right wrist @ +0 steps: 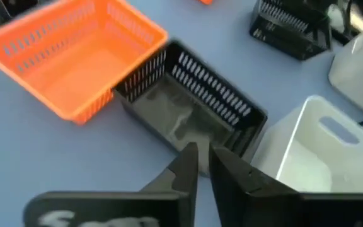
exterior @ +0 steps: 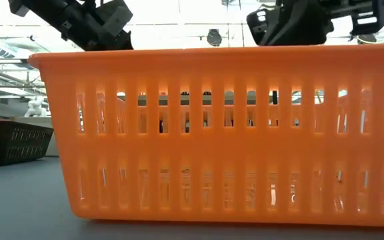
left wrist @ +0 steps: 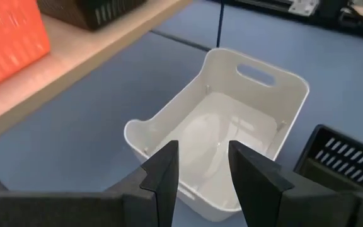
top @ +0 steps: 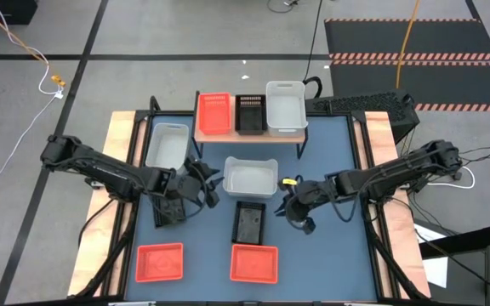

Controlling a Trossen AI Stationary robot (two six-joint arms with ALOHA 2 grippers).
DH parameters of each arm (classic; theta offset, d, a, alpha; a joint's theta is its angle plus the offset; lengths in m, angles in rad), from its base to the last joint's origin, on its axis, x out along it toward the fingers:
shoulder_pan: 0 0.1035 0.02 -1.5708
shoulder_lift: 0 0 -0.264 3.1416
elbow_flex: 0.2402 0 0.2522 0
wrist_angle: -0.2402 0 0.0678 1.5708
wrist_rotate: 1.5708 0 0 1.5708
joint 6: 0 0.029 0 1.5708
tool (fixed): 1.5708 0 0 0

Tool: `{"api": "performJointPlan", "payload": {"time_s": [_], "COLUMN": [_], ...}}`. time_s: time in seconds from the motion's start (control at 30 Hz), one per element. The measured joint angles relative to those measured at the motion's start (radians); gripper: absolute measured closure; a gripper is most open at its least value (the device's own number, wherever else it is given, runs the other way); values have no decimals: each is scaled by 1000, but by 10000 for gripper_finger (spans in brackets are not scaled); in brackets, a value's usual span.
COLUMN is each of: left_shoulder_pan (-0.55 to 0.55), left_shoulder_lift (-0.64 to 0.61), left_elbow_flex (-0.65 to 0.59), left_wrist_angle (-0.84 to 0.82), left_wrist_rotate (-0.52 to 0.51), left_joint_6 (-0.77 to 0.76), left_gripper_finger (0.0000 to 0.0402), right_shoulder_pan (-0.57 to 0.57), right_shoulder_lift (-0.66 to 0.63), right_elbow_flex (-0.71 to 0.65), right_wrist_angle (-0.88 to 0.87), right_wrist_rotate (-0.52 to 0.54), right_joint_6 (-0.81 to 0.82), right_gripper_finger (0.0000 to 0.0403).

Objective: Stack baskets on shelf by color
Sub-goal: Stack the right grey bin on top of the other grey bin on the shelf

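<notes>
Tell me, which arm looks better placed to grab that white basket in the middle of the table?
Probably the left. Its claw hangs open right over the white basket, its wrist view looking straight into it. The right claw sits narrowed over the black basket instead.

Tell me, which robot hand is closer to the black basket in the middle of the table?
Right. The right gripper is beside the black basket, over its near rim in its wrist view; the left gripper is farther off, by the white basket.

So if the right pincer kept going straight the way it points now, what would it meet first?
Most likely the near rim of the black slatted plastic basket lying on the table: the right pincer points its nearly closed fingers at that wall. Whether it already touches is unclear. The white plastic bin sits off to the side.
</notes>
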Motion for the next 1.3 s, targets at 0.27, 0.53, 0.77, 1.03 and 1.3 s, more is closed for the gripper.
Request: {"api": "performJointPlan", "payload": {"time_s": [0.27,0.53,0.77,1.03,1.3], "left_shoulder_pan": [0,0,0,36,15], "left_shoulder_lift": [1,6,6,6,6], "left_elbow_flex": [0,0,0,0,0], "left_wrist_angle": [-13,-17,-17,-16,-112], "left_wrist_rotate": [0,0,-2,-45,-44], "left_joint_6": [-9,-27,-2,42,8], "left_gripper_finger": [261,261,261,261,261], "right_shoulder_pan": [-1,1,0,-18,-119], "right_shoulder_lift": [0,1,50,323,383], "right_elbow_flex": [0,0,17,327,414], "right_wrist_angle": [-71,-140,-238,-547,-621], "right_wrist_rotate": [47,244,411,421,416], "right_joint_6": [-193,-250,-105,-240,-525], "right_gripper_finger": [386,323,256,239,242]}}
